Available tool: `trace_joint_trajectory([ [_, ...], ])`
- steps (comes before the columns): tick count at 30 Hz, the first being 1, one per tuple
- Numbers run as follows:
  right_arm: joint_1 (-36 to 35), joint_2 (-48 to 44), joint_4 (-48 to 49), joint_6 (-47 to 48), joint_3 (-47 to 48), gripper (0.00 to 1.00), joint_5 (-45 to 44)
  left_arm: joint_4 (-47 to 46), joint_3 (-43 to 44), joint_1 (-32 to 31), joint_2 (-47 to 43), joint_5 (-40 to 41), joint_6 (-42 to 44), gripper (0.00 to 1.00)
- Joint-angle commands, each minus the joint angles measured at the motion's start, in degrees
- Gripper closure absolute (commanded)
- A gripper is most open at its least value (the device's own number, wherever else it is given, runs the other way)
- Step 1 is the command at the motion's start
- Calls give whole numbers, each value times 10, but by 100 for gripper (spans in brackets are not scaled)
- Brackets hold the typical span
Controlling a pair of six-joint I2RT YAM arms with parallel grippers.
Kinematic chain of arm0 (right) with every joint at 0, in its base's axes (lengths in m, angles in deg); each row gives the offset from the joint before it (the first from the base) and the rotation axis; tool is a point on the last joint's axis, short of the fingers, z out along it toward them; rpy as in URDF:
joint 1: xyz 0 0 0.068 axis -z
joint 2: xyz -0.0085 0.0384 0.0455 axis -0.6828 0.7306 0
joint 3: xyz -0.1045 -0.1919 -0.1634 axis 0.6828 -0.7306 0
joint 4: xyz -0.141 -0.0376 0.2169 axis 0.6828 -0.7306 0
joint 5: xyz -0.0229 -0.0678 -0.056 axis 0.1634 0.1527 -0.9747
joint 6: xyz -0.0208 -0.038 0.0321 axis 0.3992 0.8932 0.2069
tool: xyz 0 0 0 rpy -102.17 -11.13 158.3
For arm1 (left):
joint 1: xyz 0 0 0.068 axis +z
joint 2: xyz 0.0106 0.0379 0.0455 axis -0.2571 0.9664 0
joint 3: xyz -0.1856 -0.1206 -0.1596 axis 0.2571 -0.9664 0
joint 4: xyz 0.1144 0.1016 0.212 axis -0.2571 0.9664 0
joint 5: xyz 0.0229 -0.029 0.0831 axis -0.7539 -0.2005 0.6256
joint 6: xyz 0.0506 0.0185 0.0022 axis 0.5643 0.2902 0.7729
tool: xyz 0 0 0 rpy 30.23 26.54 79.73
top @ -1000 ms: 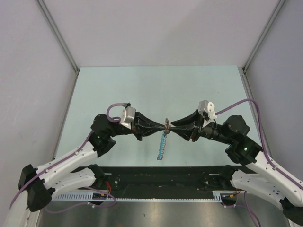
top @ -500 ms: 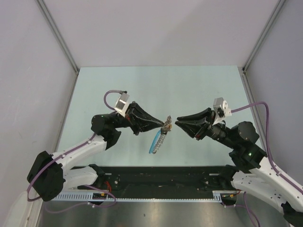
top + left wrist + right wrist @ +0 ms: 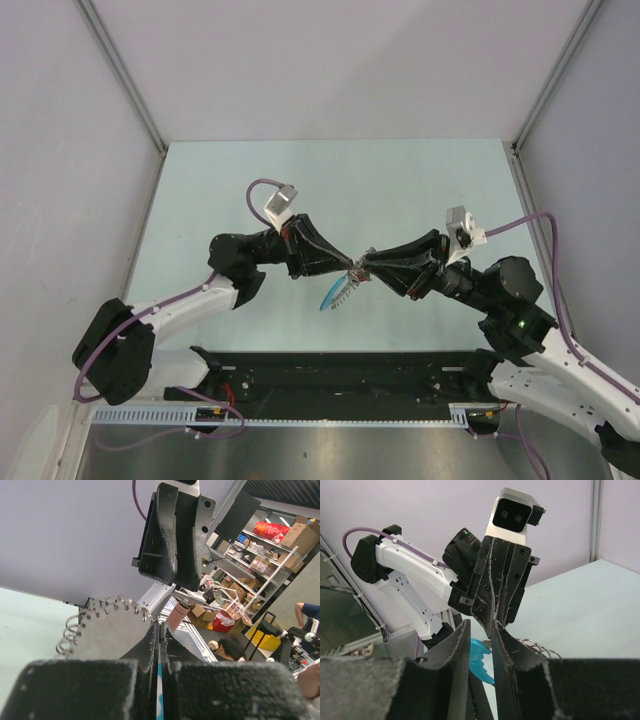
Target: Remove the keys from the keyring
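Meeting tip to tip in the air above the worktop [image 3: 250, 180]. Pinching flat shut on the blue strap [image 3: 335, 294] with the left tool [image 3: 347, 267]; standing narrow at the keys [image 3: 355, 273] with the right tool [image 3: 367, 262] — not telling whether gripping one. Hiding the keyring between the tips, too small for making out. Probably calling for a firm left pinch and only 1 key in the right, then sliding along the wire's turn — not tugging straight away.

strap [image 3: 336, 293]: showing bright blue
keys [image 3: 353, 270]: glinting dull silver
table [image 3: 330, 180]: appearing pale mint green
cables [image 3: 262, 181]: showing purple
walls [image 3: 330, 70]: appearing pale lilac
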State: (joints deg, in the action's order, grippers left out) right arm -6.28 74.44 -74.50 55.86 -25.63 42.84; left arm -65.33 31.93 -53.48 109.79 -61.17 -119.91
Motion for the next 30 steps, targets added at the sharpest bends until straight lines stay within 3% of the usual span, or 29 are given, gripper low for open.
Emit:
trace_joint_trajectory([
  [1,-8,11,33,-51,4,73,-39,-257,30,4,-11,2,-29,100],
  [12,-8,30,19,-115,3,81,-65,-257,30,4,-14,8,-36,100],
  [23,-8,7,-28,-154,5,73,-110,-258,18,3,-20,66,-75,99],
  [28,-8,-24,-58,-121,5,69,-164,-258,60,1,-23,-11,-65,100],
  [30,-8,-32,-66,-115,5,68,-178,-258,87,1,-17,-82,-42,100],
])
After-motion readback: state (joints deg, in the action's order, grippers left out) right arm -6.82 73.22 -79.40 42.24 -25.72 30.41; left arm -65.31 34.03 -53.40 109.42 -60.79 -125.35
